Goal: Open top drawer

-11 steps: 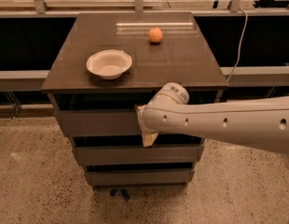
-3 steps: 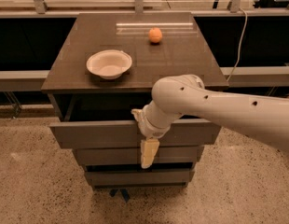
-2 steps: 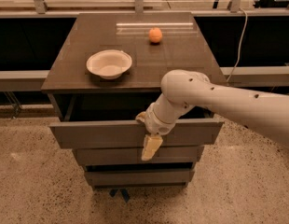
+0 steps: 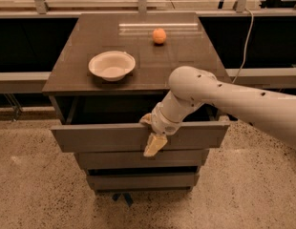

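Speckled stone floor (image 4: 33, 194) fills the lower frame; dark cabinet (image 4: 186, 66) at centre, flat brown top; white bowl (image 4: 111, 65) on the top, left of centre, upright; orange ball (image 4: 159, 35) toward the upper edge of the top, well apart from the bowl; top drawer (image 4: 100, 137) at frame centre, standing partly open, its front jutting forward past the two lower drawer fronts (image 4: 114, 159), with a dark gap behind it; white arm (image 4: 243, 104) entering from the right edge; gripper (image 4: 153, 142) at the drawer front's upper edge, a cream part hanging down over the front face; whether it is clamped or spread I cannot tell; pale cable (image 4: 244, 42) hanging at upper right.
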Motion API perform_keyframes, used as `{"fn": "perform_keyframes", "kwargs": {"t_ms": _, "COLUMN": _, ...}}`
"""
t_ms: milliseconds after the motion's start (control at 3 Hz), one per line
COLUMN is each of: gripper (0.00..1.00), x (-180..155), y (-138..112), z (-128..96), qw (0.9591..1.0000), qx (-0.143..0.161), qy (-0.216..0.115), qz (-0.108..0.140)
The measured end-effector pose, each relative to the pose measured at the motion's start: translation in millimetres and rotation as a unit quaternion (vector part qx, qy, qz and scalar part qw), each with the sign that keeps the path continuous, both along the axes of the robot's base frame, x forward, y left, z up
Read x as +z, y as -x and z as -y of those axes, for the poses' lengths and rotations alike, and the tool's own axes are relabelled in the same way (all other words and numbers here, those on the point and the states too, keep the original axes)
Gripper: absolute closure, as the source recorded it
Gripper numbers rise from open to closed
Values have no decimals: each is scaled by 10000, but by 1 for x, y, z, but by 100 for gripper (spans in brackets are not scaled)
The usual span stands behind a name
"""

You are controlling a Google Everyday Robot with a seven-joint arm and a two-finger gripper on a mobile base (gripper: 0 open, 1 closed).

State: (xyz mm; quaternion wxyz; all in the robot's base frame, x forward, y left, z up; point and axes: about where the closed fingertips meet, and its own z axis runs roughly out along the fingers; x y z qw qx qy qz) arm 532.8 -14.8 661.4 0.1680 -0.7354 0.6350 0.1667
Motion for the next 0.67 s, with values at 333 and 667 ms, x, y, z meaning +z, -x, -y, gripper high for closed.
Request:
{"fn": "perform_keyframes", "kwargs": {"t_ms": 333, "gripper": 37, "x": 2, "y": 0, "z": 0, "qw": 10000, "qx": 0, "qy": 0, "qz": 0}}
{"fn": "perform_keyframes", "kwargs": {"t_ms": 667, "gripper": 36, "x": 3, "y": 0, "z": 0, "qw": 10000, "qx": 0, "qy": 0, "qz": 0}}
